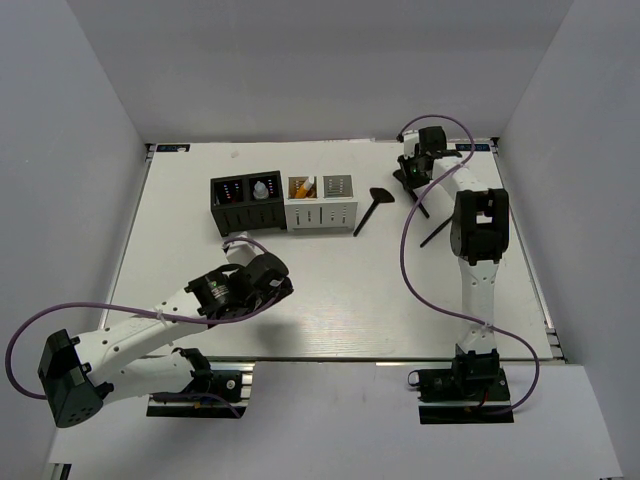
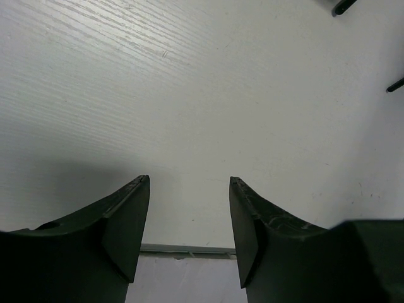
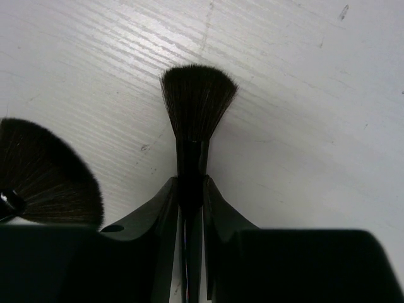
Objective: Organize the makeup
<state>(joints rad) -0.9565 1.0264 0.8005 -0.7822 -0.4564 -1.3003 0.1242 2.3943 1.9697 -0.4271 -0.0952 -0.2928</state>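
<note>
Clamps the right gripper [image 3: 189,192] on a black makeup brush [image 3: 197,101] at the far right of the table [image 1: 340,300]; holds the left gripper [image 2: 189,189] apart-jawed, empty, above its near side; shows another brush [image 1: 368,212] beside the white organizer [image 1: 322,215].

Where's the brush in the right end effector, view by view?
Top external: far right, black brush poking out below the right end effector.
Left wrist: cannot place it; only dark tips at the edge.
Right wrist: centre, clamped, bristles up.
Landmark: second fan brush, lower left in right wrist.
</note>
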